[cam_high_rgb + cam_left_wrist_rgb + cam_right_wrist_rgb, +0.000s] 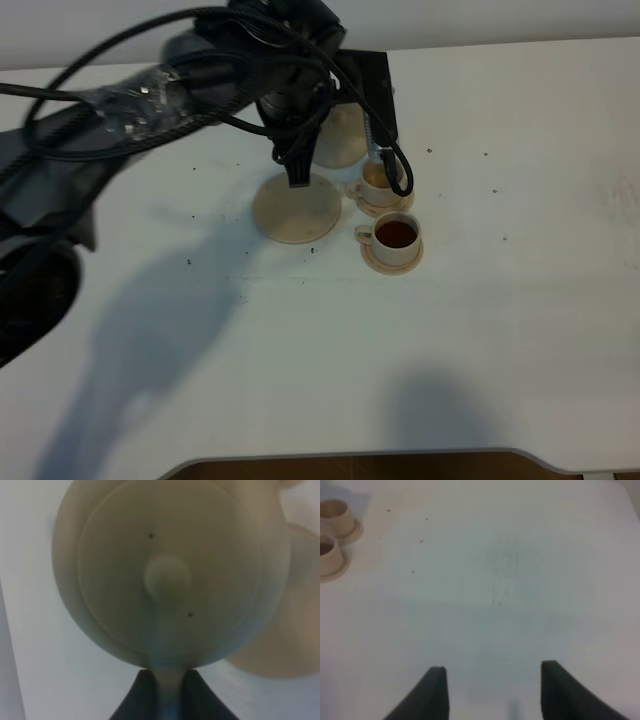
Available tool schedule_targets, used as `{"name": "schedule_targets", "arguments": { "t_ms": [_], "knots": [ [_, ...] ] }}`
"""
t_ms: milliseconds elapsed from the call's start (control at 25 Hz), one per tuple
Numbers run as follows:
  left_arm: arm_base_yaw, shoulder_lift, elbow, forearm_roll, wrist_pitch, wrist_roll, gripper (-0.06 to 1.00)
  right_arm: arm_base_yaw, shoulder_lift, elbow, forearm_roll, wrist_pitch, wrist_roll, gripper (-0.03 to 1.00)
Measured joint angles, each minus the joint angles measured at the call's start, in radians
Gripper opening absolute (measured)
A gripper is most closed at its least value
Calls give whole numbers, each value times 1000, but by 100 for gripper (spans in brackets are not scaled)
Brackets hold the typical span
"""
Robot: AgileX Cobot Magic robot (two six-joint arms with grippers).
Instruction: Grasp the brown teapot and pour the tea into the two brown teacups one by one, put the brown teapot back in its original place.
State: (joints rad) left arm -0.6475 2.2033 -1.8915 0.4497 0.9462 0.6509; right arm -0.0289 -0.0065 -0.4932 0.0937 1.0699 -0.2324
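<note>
Left gripper [169, 692] clamped on handle of brown teapot [170, 570], teapot just behind far teacup [377, 178], clear of large saucer [296, 212], near teacup [372, 236] filled with dark tea [397, 233], right gripper [492, 685] wide open, empty, over worktop [520, 580]

The left arm [150, 95] reaches in from the left over the white table [500, 330]. Its dark end covers the top of the teapot [342, 142]. The big saucer [297, 212] lies flat just in front of the teapot. To its right, two cups stand on small saucers [385, 264]. The near cup [398, 248] holds dark red-brown tea [397, 233]. The far cup [374, 180], crossed by a black cable [406, 172], looks pale inside.
</note>
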Motion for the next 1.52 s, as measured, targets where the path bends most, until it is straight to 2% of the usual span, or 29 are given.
{"name": "schedule_targets", "arguments": {
  "t_ms": [160, 520, 960, 1240, 1520],
  "knots": [
    [0, 69, -43, 24, -28, 59, 11, 0, 0, 0, 0, 0, 0, 44],
    [0, 86, -51, 168, -65, 130, 11, 0, 0, 0, 0, 0, 0, 44],
    [-1, 100, -51, 193, -76, 303, 11, 0, 0, 0, 0, 0, 0, 44],
    [-43, 128, -51, 323, -78, 319, 11, 0, 0, 0, 0, 0, 0, 44],
    [-54, 128, -51, 353, -107, 357, 11, 0, 0, 0, 0, 0, 0, 44]
  ]
}}
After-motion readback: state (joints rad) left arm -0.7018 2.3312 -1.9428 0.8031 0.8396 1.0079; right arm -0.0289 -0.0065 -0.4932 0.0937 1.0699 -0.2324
